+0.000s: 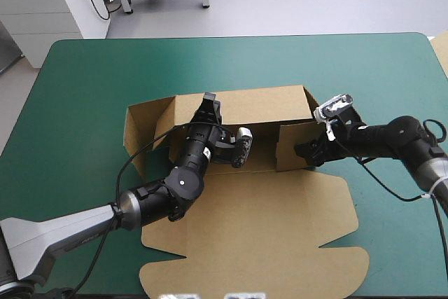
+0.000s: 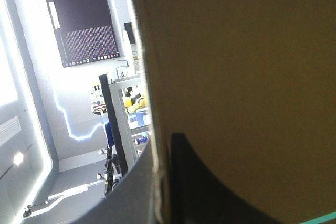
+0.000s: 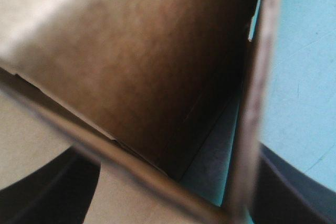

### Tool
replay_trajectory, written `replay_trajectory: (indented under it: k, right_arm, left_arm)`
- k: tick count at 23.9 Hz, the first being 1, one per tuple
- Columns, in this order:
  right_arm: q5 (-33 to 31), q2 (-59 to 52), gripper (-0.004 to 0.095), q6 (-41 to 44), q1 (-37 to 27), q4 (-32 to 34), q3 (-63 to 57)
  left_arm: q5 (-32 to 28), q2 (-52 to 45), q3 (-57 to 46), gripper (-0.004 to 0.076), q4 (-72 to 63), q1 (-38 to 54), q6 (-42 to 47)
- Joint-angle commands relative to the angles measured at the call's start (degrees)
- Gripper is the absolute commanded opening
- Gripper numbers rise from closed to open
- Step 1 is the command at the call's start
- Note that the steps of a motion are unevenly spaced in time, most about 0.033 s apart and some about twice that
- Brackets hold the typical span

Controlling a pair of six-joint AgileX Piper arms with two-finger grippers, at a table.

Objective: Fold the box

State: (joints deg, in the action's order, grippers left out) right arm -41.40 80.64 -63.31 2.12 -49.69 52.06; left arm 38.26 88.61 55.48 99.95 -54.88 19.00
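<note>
Box (image 1: 266, 222), brown, far wall (image 1: 266, 103) raised. Left gripper (image 1: 208, 104) pinches it, likely steadying; right gripper (image 1: 302, 150), jaws spread, straddles right flap (image 1: 290, 138) for tucking.

A raised flap of the box (image 1: 266, 229) is partly hidden by the right gripper (image 1: 306, 150) from above.

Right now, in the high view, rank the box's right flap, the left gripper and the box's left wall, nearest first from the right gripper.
1. right flap: at the right gripper.
2. left gripper: on the back wall, mid-table.
3. left wall: opposite end.
</note>
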Motion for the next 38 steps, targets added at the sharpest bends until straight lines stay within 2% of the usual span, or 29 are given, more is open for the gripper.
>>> replay_trajectory:
  k: [1, 3, 5, 9, 13, 16, 17, 18, 23, 27, 29, 35, 38]
  right_arm:
    - [13.5, -5.4, 0.0676, -1.5, 4.3, -7.1, -4.2]
    - [21.5, -8.2, 0.0674, -6.6, 6.8, -13.3, -7.0]
    - [25.3, -9.1, 0.0673, -10.1, 8.4, -18.0, -7.9]
    - [26.2, -8.5, 0.0673, -14.9, 10.1, -24.7, -7.9]
    - [30.2, -8.2, 0.0655, -23.0, 12.8, -31.7, -7.9]
    - [30.5, -5.4, 0.0264, -23.9, 15.8, -32.5, -7.9]
    - [30.8, -4.5, 0.0077, -24.4, 16.3, -32.5, -7.9]
    - [31.3, -4.6, -0.0013, -25.0, 16.3, -32.5, -7.9]
    - [35.2, -4.6, -0.0021, -29.0, 16.3, -35.7, -7.7]
    - [35.2, -4.6, -0.0021, -29.0, 16.3, -35.8, -7.7]
    - [35.2, -4.6, -0.0021, -29.0, 16.3, -35.8, -7.7]
    - [35.7, -4.6, -0.0021, -29.0, 16.3, -37.0, -7.7]
    - [36.6, -4.6, -0.0021, -29.4, 16.3, -37.0, -7.7]
  left_arm:
    - [1.7, -1.4, 0.9, -0.0008, 2.5, 0.0, -0.5]
    - [1.8, -1.4, 0.9, -0.0008, 2.5, 0.0, -0.5]
    - [1.7, -1.4, 0.9, -0.0008, 2.5, 0.0, -0.5]
    - [1.4, -1.4, 0.9, -0.0008, 2.5, 0.0, -0.5]
    - [1.5, -1.4, 0.9, -0.0008, 2.5, 0.0, -0.5]
    - [0.8, -1.4, 0.9, -0.0008, 2.5, 0.0, -0.5]
    - [0.7, -1.4, 0.9, -0.0008, 2.5, 0.0, -0.5]
    - [0.7, -1.4, 0.9, -0.0008, 2.5, 0.0, -0.5]
    - [-0.5, -1.4, 0.9, -0.0008, 2.5, 0.0, -0.5]
    - [-0.6, -1.4, 0.9, -0.0001, 2.5, 0.0, -0.5]
    - [-0.8, -1.4, 0.9, 0.004, 2.5, 0.0, -0.5]
    - [-1.0, -1.4, 0.9, 0.035, 2.5, 0.0, -0.3]
    - [-1.3, -1.4, 0.9, 0.0435, 2.5, 0.0, -0.1]
